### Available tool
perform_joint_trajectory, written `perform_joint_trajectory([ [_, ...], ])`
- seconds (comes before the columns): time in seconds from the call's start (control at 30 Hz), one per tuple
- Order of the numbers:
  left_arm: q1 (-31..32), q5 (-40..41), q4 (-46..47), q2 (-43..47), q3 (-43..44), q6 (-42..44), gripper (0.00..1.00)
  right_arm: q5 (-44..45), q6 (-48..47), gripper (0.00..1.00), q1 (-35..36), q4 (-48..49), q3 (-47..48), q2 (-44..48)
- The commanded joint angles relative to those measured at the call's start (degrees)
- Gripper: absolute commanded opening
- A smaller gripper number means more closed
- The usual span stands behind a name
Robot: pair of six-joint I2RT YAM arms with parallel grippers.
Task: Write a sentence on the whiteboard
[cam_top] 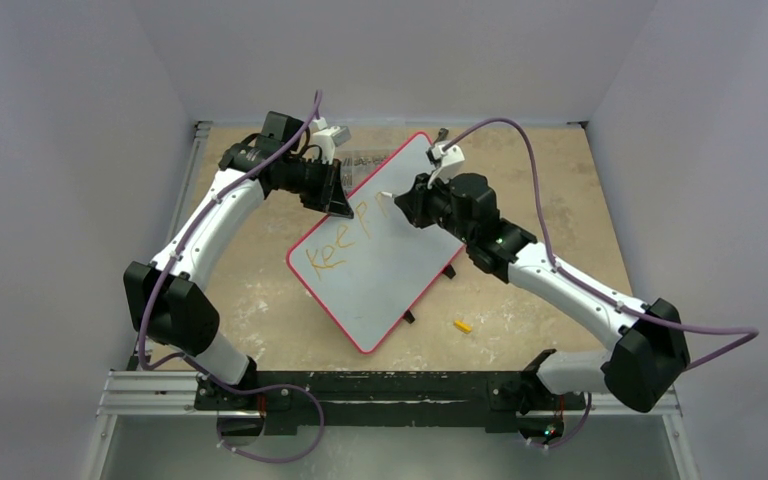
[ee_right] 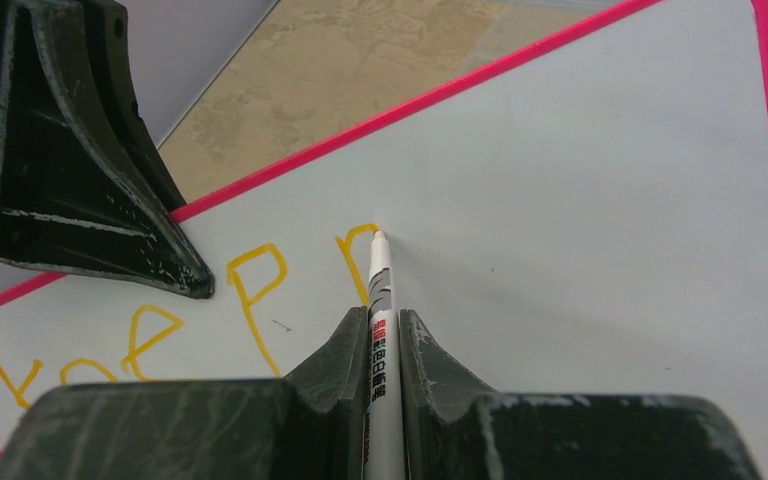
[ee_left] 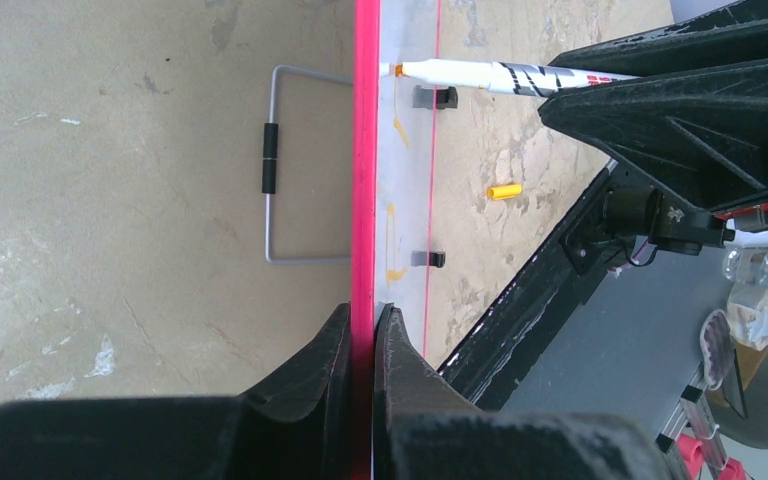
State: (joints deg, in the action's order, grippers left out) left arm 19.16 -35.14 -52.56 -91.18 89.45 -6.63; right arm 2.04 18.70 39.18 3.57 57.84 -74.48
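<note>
Worktop [cam_top: 540, 200]: tan, mottled w/ pale scuffs; metal rail [cam_top: 188, 180] runs along its left edge. Whiteboard [cam_top: 380, 270] sits mid-worktop, turned diagonal; its black feet [cam_top: 408, 317] on the near-right side meet the surface, far-left side tilted up. Small yellow cap [cam_top: 462, 325] lies loose twd near edge, right of centre, just beside the board. Grey wire loop [ee_left: 272, 170] w/ black sleeve shows behind the board; contact w/ surface unclear.

Smooth whiteboard [ee_right: 580, 200] with a slight sheen — scuffed matt tabletop [cam_top: 590, 200].

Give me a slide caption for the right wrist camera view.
Right pincer holds a white marker, tip on the red-framed whiteboard, extending the orange lettering beyond "Keep".
</note>
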Motion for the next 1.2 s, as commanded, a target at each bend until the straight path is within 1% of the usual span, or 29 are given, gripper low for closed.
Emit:
perform_joint_trajectory([
  [0.0, -0.09, 8.6, 0.22, 1.62, -0.26, 2.85, 0.0, 0.27, 1.09, 0.0, -0.26, -0.59, -3.42, 1.82],
  [0.17, -0.09, 8.65, 0.22, 1.7, -0.29, 2.85, 0.0, -1.1, 1.68, 0.0, -0.3, -0.8, -7.16, 4.53],
  [0.33, -0.1, 8.44, 0.2, 1.7, -0.3, 2.81, 0.0, -1.9, 2.37, 0.0, -0.31, -0.94, -7.74, 5.53],
  [0.57, -0.1, 8.01, 0.28, 1.7, -0.43, 2.77, 0.0, -1.83, 2.48, 0.0, -0.28, -1.4, -2.85, 3.01],
  [0.87, -0.09, 7.89, 0.28, 1.79, -0.46, 2.77, 0.0, 0.68, 1.56, 0.0, -0.27, -3.33, 4.37, -1.82],
  [1.03, -0.13, 7.94, 0.26, 1.88, -0.46, 2.77, 0.0, 2.07, 1.37, 0.0, -0.41, -3.49, 5.69, -3.11],
  [1.17, -0.09, 7.97, 0.34, 1.94, -0.41, 2.77, 0.0, 2.88, 1.54, 0.0, -0.6, -3.49, 4.63, -2.69],
])
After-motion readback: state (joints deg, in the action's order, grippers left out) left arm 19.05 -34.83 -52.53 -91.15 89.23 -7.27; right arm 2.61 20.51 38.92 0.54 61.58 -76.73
